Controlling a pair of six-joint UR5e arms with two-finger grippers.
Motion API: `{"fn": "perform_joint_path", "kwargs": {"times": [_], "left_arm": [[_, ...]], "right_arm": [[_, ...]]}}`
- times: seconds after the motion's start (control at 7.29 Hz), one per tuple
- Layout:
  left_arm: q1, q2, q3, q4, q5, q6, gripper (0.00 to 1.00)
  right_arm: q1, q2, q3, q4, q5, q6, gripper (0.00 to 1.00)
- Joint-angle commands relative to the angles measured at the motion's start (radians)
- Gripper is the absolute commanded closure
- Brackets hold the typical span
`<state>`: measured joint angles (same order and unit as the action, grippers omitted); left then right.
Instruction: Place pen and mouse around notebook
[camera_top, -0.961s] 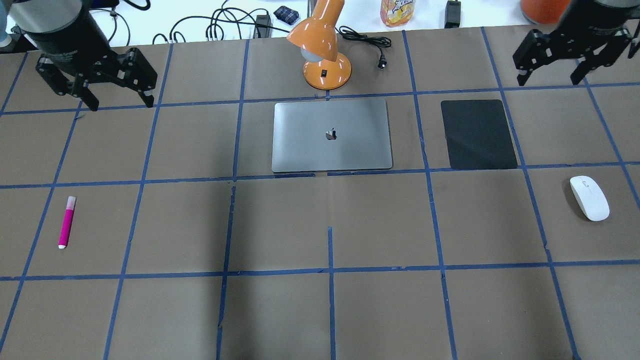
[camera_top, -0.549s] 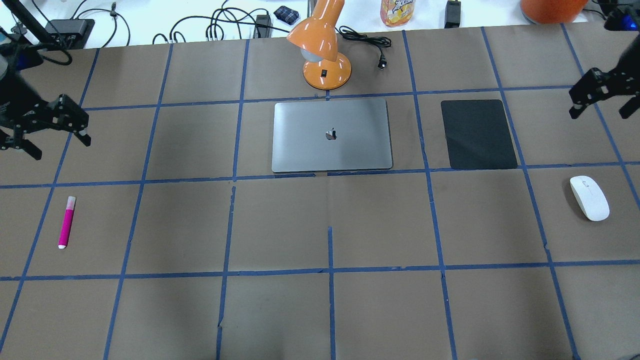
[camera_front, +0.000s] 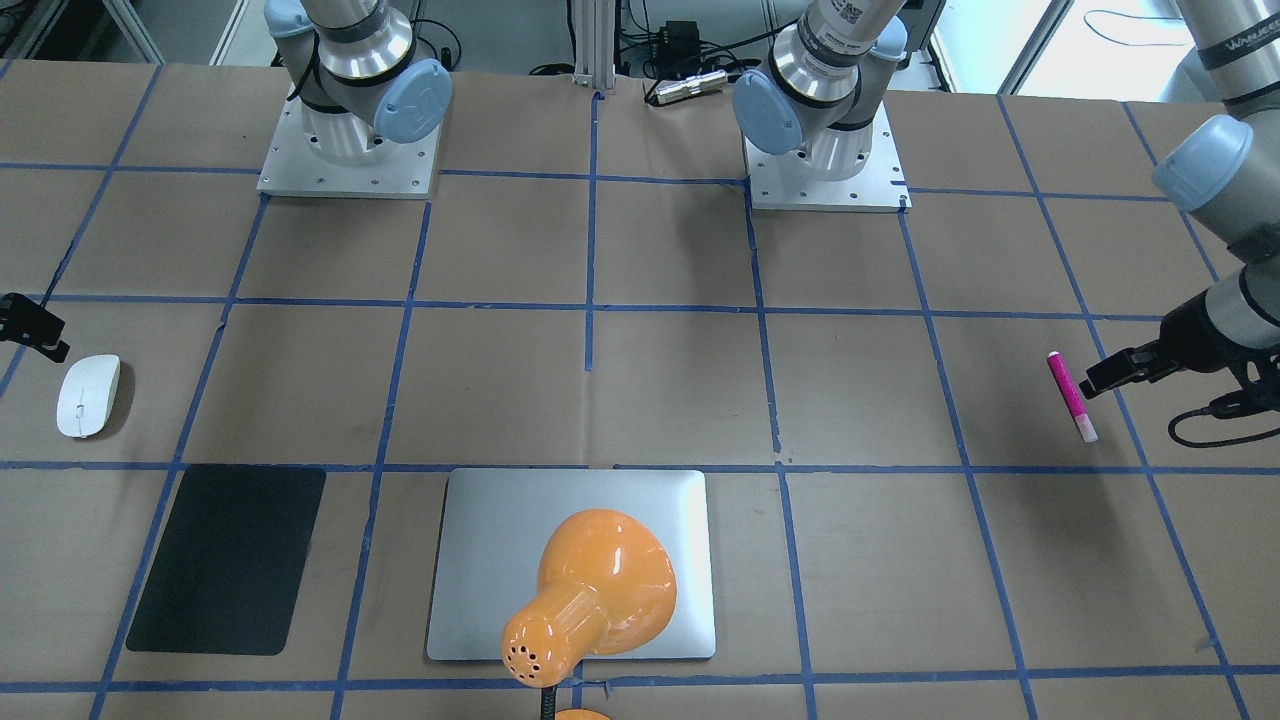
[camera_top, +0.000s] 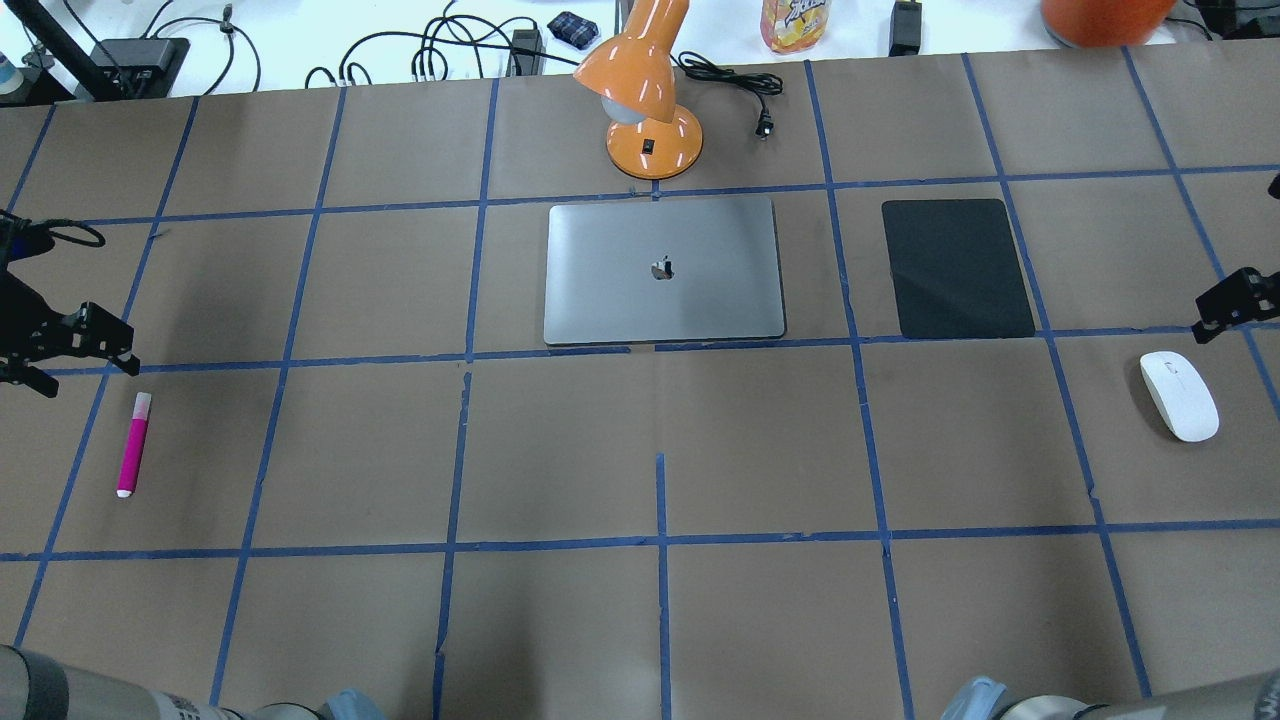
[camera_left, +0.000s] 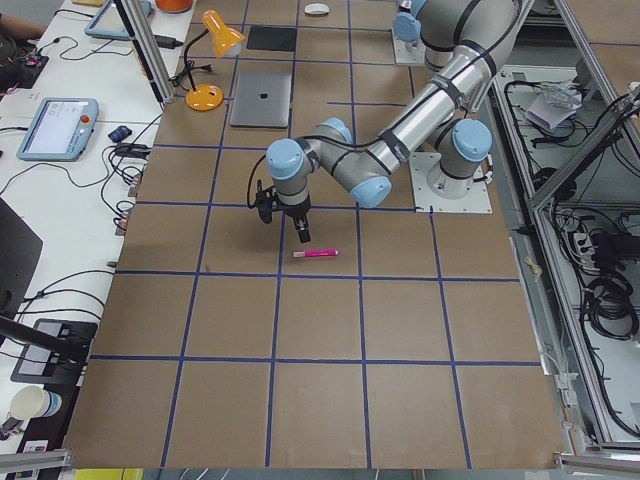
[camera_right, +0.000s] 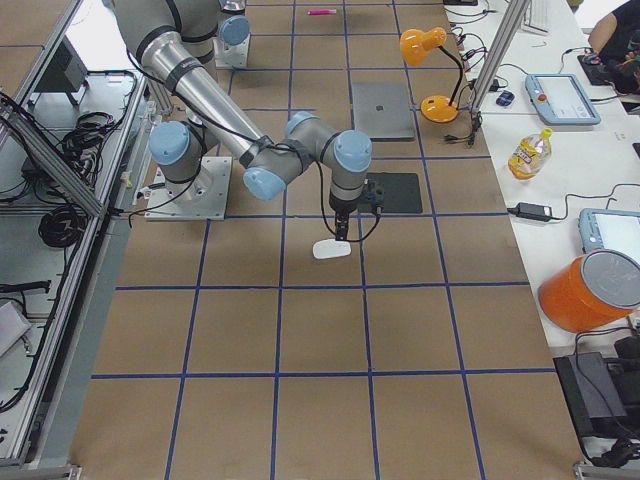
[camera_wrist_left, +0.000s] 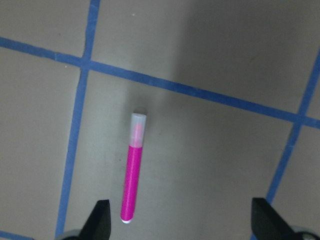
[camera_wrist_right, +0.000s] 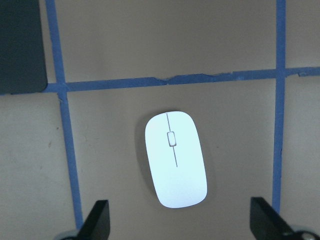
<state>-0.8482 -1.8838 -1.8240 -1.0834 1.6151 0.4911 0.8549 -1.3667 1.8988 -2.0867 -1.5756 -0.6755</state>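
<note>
Overhead exterior: brown blue-taped table (camera_top: 760, 450) bearing notebook (camera_top: 663, 300); cables (camera_top: 430, 64), seemingly, beyond.

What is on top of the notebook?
Nothing: overhead, the notebook lid is bare. The orange lamp stands beside it; in the front-facing view its shade hides part of the lid.

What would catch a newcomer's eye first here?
The orange lamp at the table's far edge stands out most, just behind the silver notebook in the middle. Then the pink pen far out on the robot's left, with the open left gripper poised near it, and the white mouse far right, near the open right gripper.
</note>
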Motion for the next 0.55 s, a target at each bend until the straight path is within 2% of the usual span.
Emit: {"fn": "perform_joint_path", "kwargs": {"times": [0.0,0.27,0.41], "left_arm": [[0.041,-0.076,-0.073,0.194,0.003,0.123,0.0],[0.049,-0.084,-0.127,0.215,0.0,0.13,0.11],[0.049,-0.087,-0.132,0.214,0.002,0.132,0.23]], "right_arm": [[-0.02,0.108,0.036,-0.186,0.005,-0.123,0.0],[-0.077,0.133,0.039,-0.179,0.003,-0.122,0.0],[-0.091,0.133,0.037,-0.176,0.002,-0.124,0.0]]}}
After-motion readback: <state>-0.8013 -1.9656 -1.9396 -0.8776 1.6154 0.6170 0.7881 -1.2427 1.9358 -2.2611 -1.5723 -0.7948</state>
